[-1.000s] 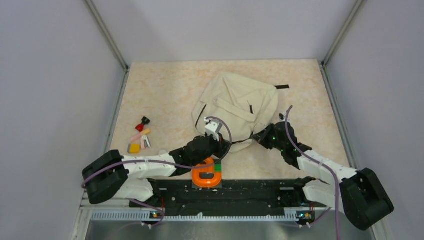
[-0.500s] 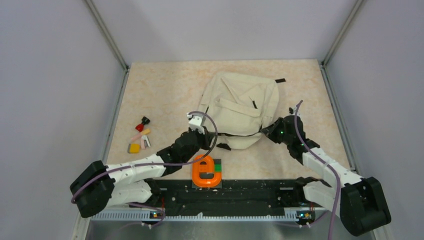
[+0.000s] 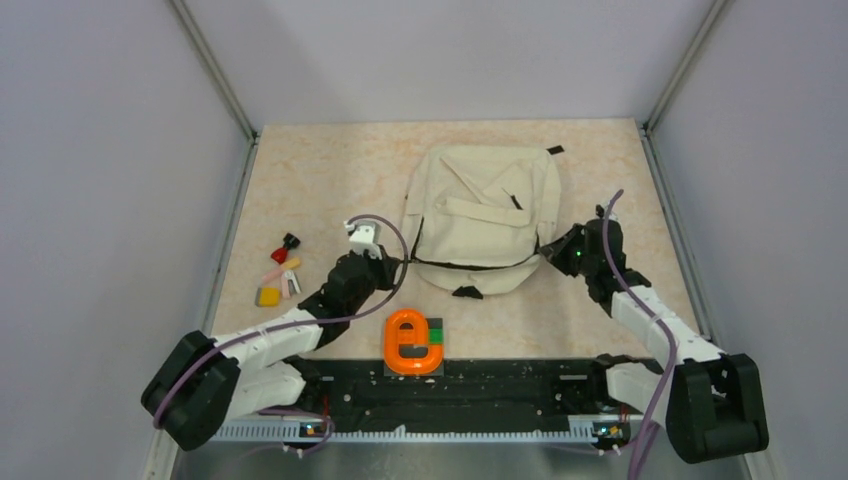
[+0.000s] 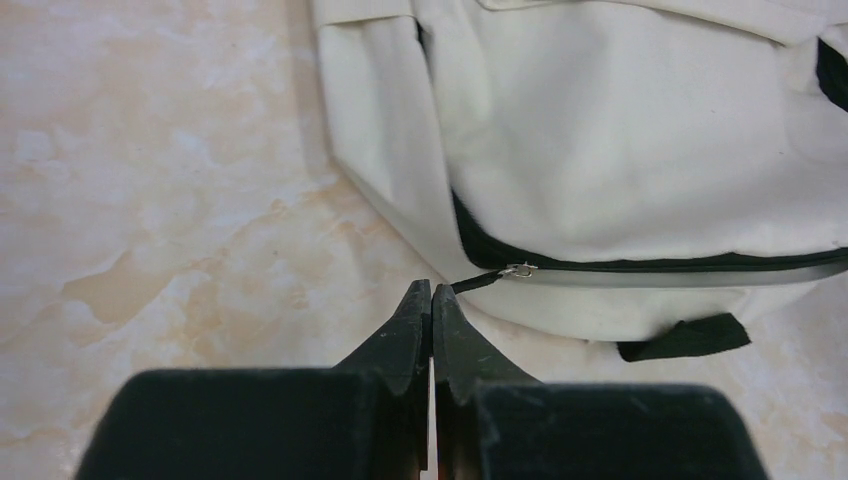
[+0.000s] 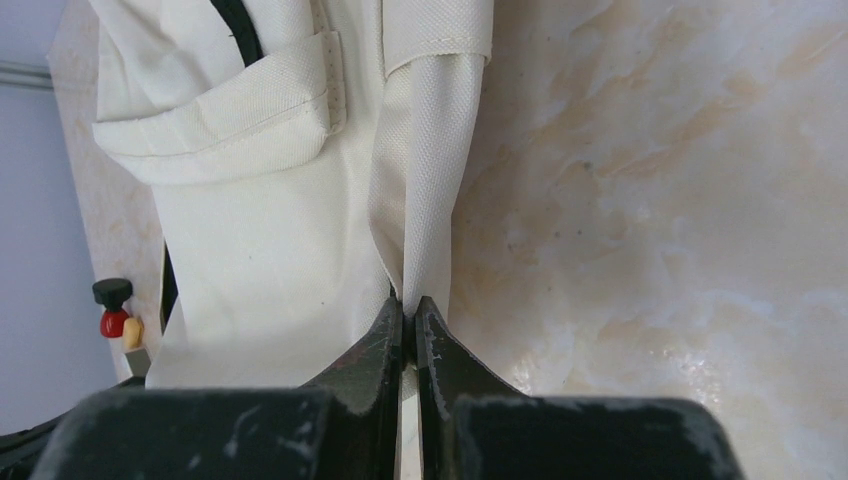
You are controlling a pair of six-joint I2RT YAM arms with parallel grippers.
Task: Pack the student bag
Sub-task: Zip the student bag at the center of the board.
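Outstretched, left end effector (image 4: 431, 288) and right end effector (image 5: 409, 303) pinch student bag (image 3: 480, 215).

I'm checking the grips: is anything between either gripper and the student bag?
Nothing visible stands between them. The left gripper is shut on the zipper pull of the student bag. The right gripper pinches a fold of the bag's side fabric directly.
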